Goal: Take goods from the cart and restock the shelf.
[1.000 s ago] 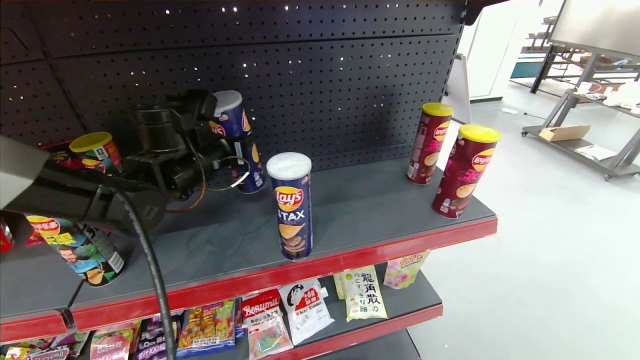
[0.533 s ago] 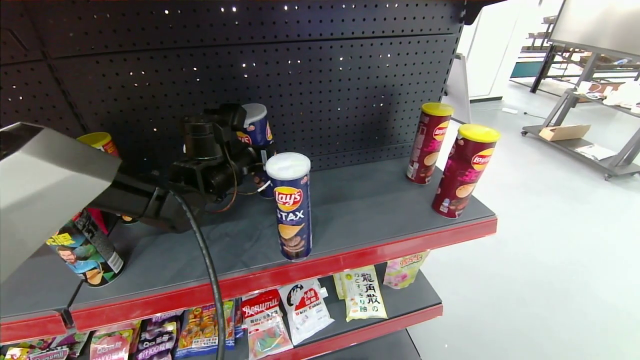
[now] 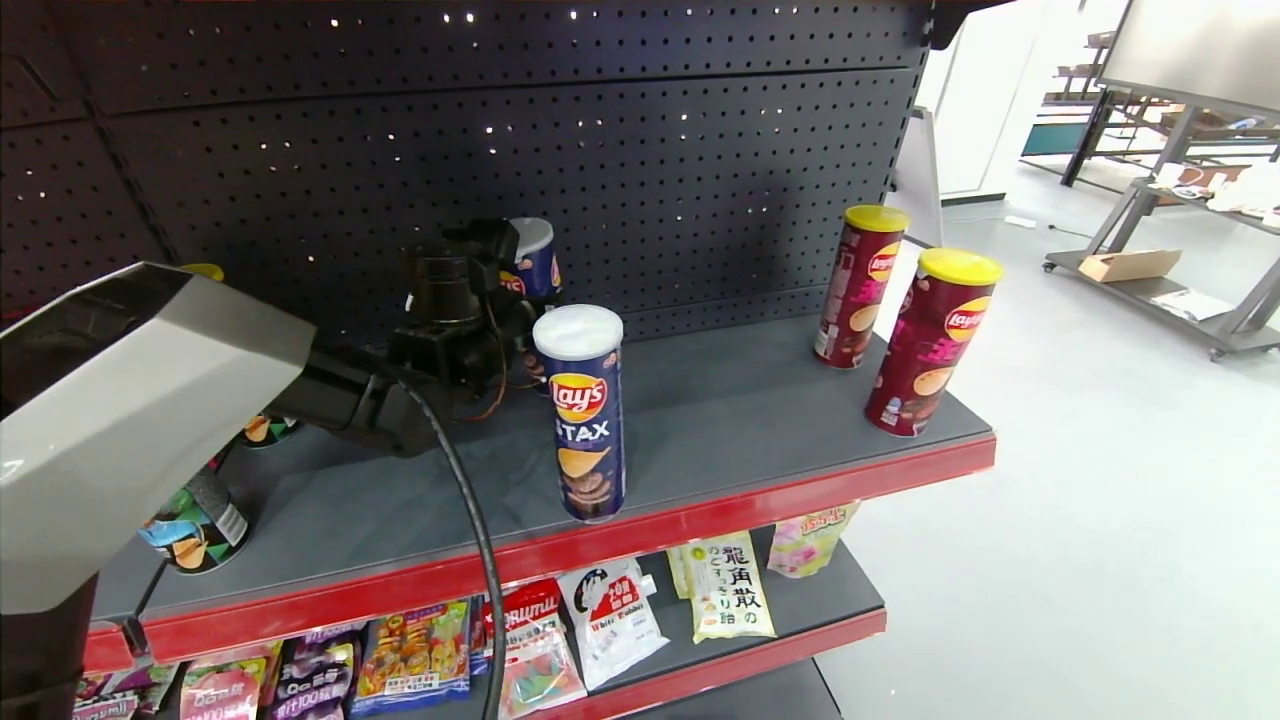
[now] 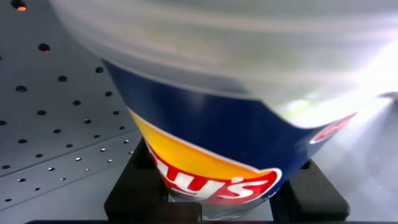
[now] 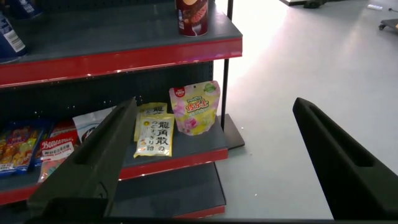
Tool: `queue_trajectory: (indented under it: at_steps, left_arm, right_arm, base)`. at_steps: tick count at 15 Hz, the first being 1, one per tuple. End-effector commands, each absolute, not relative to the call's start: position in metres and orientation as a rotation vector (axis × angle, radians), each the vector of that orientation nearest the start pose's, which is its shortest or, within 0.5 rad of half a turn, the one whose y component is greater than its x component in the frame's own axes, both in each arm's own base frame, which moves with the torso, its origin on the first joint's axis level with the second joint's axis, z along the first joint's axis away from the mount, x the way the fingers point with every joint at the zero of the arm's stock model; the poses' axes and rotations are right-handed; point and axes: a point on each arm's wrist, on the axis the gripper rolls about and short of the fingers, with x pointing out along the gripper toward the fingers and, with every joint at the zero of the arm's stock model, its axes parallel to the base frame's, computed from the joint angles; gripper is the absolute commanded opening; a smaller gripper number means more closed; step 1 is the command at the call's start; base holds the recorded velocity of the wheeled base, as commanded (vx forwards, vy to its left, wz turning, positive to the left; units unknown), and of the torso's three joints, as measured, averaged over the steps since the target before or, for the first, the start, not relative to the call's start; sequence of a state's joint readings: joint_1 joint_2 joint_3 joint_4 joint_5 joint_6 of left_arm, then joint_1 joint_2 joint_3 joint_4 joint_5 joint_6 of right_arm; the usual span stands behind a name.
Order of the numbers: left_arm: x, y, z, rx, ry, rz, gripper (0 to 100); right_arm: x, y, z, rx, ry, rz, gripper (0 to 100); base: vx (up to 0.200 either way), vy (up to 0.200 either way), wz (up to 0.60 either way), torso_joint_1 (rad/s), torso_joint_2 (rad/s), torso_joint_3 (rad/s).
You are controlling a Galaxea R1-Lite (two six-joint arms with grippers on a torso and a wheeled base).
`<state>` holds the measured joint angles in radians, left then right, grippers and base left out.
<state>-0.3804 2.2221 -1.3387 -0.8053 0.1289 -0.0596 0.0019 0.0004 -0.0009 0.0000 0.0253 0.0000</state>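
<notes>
Cans of chips stand along the upper shelf (image 3: 720, 420) in front of you, and your left gripper (image 4: 225, 198) has one of them. Its fingers (image 4: 138, 194) are closed on either side of the held blue can (image 3: 535, 262), a blue tube with a white lid, at the rear of the shelf close to the black pegboard (image 3: 650, 170). You can see it upright in the head view, but its base is hidden behind the arm and the front blue can (image 3: 585, 420), so you cannot tell whether it rests on the shelf board or hangs just above it. The front blue can stands upright near the red front edge, just forward of the held one and apart from it. Toward the shelf's right end, well apart from the left gripper, a rear maroon can (image 3: 862, 288) and a front maroon can (image 3: 935, 345) stand upright, both with yellow lids, the second near the front corner. At the left end a printed can (image 3: 195, 525) sits near the front edge, partly covered by your left arm. Your right gripper (image 5: 214, 165) is low beside the shelving, its fingers (image 5: 93, 165) spread wide with nothing between them; beyond them lies the lower shelf (image 5: 208, 142) with snack bags (image 5: 196, 106) on it.
</notes>
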Motion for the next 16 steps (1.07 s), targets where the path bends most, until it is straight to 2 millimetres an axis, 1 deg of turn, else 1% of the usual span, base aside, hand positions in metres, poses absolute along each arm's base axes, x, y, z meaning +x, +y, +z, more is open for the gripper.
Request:
queue_trajectory:
  at_steps: [1,3,7,8,9,16]
  left_arm:
    - [0.427,-0.169,0.141,-0.041,0.076,-0.240,0]
    - [0.428,-0.176,0.141,-0.043,0.067,-0.222,0]
    - [0.430,-0.178,0.136,-0.039,0.074,-0.220,0]
    - [0.428,-0.184,0.134,-0.038,0.084,-0.231,0]
    - [0.427,-0.185,0.134,-0.036,0.093,-0.233,0]
    - [0.426,-0.185,0.129,-0.019,0.148,-0.233,0]
  right_arm:
    - [-0.023,0.001,0.076,0.000,-0.002,0.029,100]
    - [-0.023,0.001,0.075,0.000,0.000,0.028,100]
    - [-0.023,0.001,0.076,0.000,-0.002,0.028,100]
    - [-0.023,0.001,0.076,0.000,-0.002,0.028,100]
    - [-0.023,0.001,0.076,0.000,-0.002,0.028,100]
    - [-0.023,0.001,0.075,0.000,0.000,0.028,100]
  base:
    - [0.000,0.000,0.00,0.000,0.00,0.000]
    - [0.000,0.000,0.00,0.000,0.00,0.000]
    - [0.000,0.000,0.00,0.000,0.00,0.000]
    - [0.000,0.000,0.00,0.000,0.00,0.000]
    - [0.000,0.000,0.00,0.000,0.00,0.000]
    - [0.000,0.000,0.00,0.000,0.00,0.000]
